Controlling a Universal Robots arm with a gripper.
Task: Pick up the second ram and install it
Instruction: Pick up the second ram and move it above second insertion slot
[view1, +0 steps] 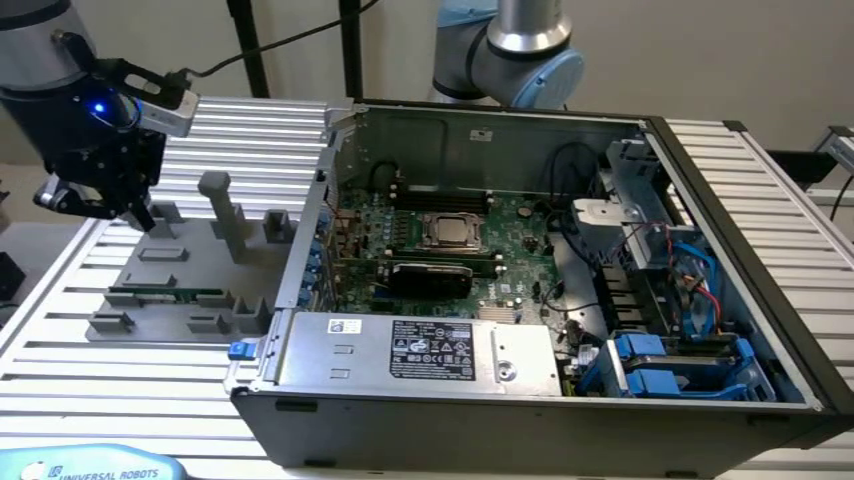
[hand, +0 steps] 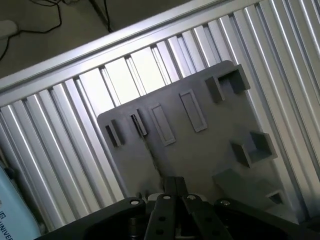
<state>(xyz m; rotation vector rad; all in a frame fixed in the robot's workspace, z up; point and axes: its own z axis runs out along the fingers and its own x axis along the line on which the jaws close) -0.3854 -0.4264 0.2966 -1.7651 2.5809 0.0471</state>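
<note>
The second ram (view1: 167, 295), a thin green stick, rests on its edge in the grey holder plate (view1: 147, 270) at the exterior view's left, outside the computer case (view1: 534, 400). My gripper (view1: 134, 214) hangs above the far end of that plate, well clear of the stick, with nothing in it. In the wrist view its black fingers (hand: 172, 187) are pressed together, shut, over the grey plate (hand: 200, 150). Inside the case lies the green motherboard (view1: 514, 225) with a ram stick (view1: 434, 190) seated in front of the processor.
Grey posts (view1: 220, 215) and blocks (view1: 276, 226) stand up from the holder plate between my gripper and the case wall (view1: 314, 230). The plate sits on a ribbed aluminium table (view1: 94, 380). A second arm's base (view1: 514, 50) rises behind the case.
</note>
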